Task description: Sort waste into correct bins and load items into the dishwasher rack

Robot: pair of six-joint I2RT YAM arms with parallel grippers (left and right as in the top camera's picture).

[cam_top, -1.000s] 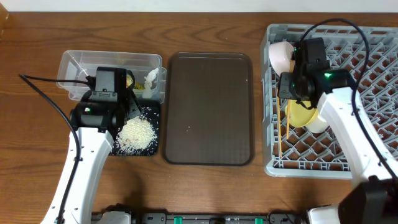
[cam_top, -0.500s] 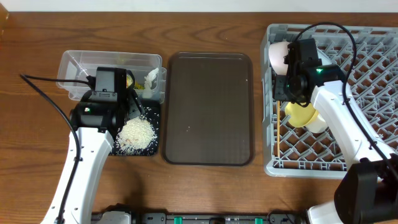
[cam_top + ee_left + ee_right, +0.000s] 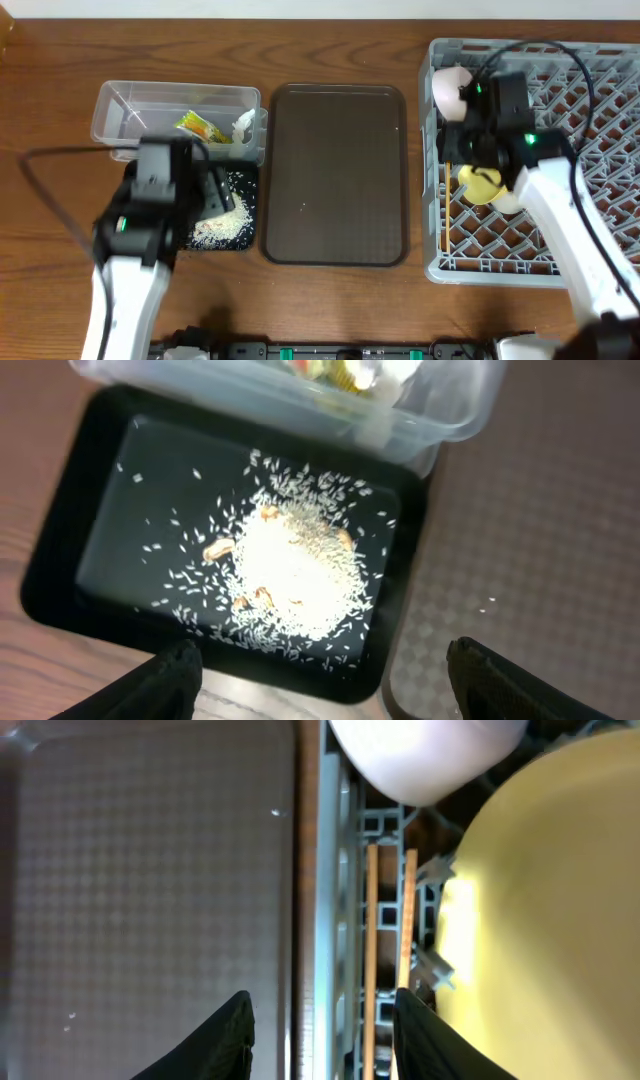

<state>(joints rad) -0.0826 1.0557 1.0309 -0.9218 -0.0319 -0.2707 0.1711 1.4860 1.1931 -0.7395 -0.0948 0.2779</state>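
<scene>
Loose white rice (image 3: 222,215) lies in the black tray (image 3: 250,175), also seen in the left wrist view (image 3: 300,570). My left gripper (image 3: 320,680) hangs open and empty above the tray's near edge (image 3: 212,192). The clear tub (image 3: 130,110) holds the green-and-orange wrapper (image 3: 200,127) and white tissue (image 3: 243,124). In the grey rack (image 3: 590,120) are the white bowl (image 3: 450,88), yellow plate (image 3: 480,183) and chopsticks (image 3: 447,205). My right gripper (image 3: 325,1040) is open over the rack's left wall, beside the chopsticks (image 3: 385,940) and plate (image 3: 540,920). The blue bowl and green cup are hidden.
The large dark brown serving tray (image 3: 335,175) lies bare between the bins and the rack, and shows in the right wrist view (image 3: 150,870). Black cables loop from both arms. Wooden tabletop surrounds everything.
My left arm has pulled back from the clear tub toward the table's front, so the wrapper is now uncovered. My right arm has shifted slightly left over the rack.
</scene>
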